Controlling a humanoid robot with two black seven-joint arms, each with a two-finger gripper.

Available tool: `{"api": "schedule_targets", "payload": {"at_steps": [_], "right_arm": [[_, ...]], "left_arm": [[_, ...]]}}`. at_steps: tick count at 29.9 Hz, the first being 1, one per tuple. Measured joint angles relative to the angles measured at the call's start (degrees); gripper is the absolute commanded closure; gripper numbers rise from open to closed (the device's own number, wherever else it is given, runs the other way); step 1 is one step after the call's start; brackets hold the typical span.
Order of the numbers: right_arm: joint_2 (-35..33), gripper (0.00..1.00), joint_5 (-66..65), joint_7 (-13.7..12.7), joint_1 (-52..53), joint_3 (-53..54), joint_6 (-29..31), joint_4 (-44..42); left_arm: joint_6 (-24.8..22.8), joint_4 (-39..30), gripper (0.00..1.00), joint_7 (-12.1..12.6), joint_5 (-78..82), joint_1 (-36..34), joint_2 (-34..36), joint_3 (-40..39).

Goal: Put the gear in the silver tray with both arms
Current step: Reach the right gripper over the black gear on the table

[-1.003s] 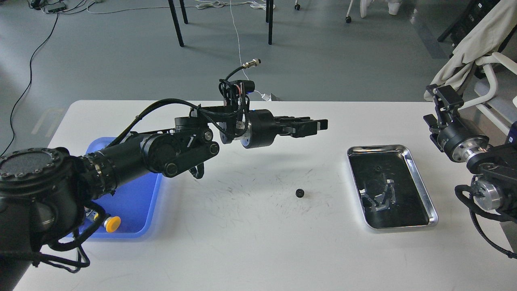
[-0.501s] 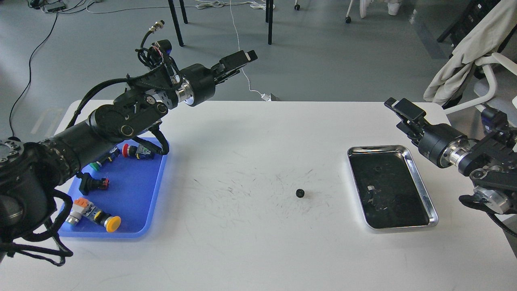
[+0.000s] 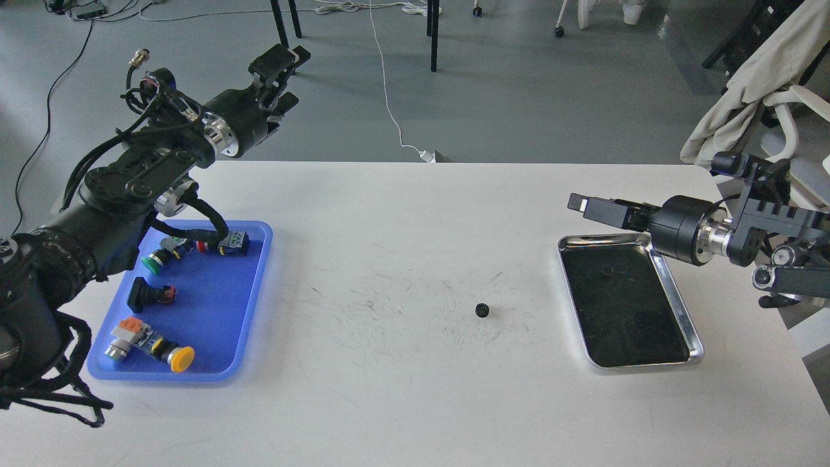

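A small black gear (image 3: 481,310) lies on the white table, near the middle and left of the silver tray (image 3: 632,318). The tray's dark bottom holds one tiny dark part (image 3: 607,271) near its far end. My left gripper (image 3: 288,81) is raised high beyond the table's far left edge, with its fingers apart and empty. My right gripper (image 3: 581,205) points left, above the tray's far left corner; it is seen side-on and its fingers overlap. Both grippers are well away from the gear.
A blue plastic tray (image 3: 214,311) at the left holds several push buttons, one with a yellow cap (image 3: 179,359). The table surface around the gear is scuffed. Chair legs, cables and a draped chair stand beyond the table.
My left arm has swung up and back to the left, off the table's middle, uncovering the blue tray. My right gripper has come in from the right and lowered to point left over the silver tray.
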Motion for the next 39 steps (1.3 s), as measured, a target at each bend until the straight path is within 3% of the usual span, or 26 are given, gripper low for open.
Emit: {"api": "schedule_targets", "payload": {"at_steps": [7,21,25,39], "right_arm": [[6.7,0.02,-2.8,0.0,7.9,-5.7,6.4,-0.3],[17.6,0.02,-11.2,0.0,9.5,-11.1,9.2,-6.0],[20.6,0.03,-16.2,0.0,8.9,-12.7,9.3,-9.2],[32.4,0.07,-22.3,0.0,8.6,-18.3,8.8,-12.9]], "left_arm": [[-7.1,3.6,0.01,0.0,-3.7,1.6,1.0,-2.7],[-7.4,6.5,0.01,0.0,-15.7,4.6,5.7,-11.2],[-7.4,7.0,0.01,1.4,-18.3,6.5,5.9,-14.1],[-7.4,8.2,0.01,2.1,-20.2,10.0,7.4,-15.8]]}}
